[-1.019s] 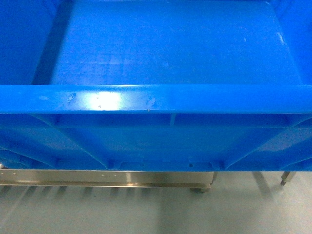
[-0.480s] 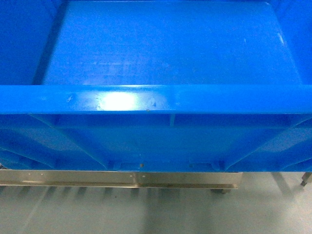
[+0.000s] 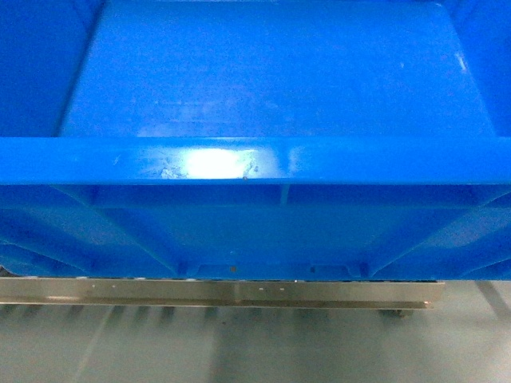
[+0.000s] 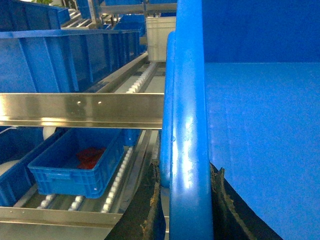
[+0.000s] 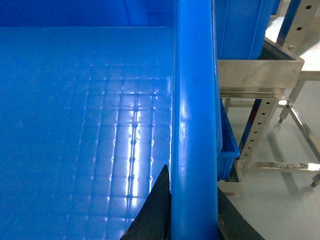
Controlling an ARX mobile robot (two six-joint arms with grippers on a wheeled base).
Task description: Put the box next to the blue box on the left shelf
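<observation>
1. Here the box [image 3: 263, 88], a big bright-blue crate, fills nearly the whole head view, open side up, its smooth floor bare.
2. Its near wall runs straight across that view from left to right, thick rim on top and ribs below; which side is the longer one cannot be told, since the crate runs past the picture edges.
3. The left gripper [image 4: 182, 200] clamps the crate's left rim: one dark finger [image 4: 150, 205] sits outside the wall and the other inside, both pressed to the plastic.
4. The right gripper [image 5: 192, 210] pinches the right rim the same way, with one dark finger [image 5: 155, 210] inside the crate.
5. Below the crate's near wall lies one steel rail [image 3: 239, 294], with grey floor [image 3: 255, 351] beneath it.
6. On the left stands the shelf [image 4: 80, 109]: a steel crossbar with rows of white rollers behind and under it.
7. One tall blue crate [image 4: 75, 55] sits on the upper level, just left of the held crate, with a roller lane showing between them.
8. One smaller blue bin [image 4: 75, 167] with something red inside rests on the lower rollers.
9. One white bin [image 4: 160, 37] stands farther back.
</observation>
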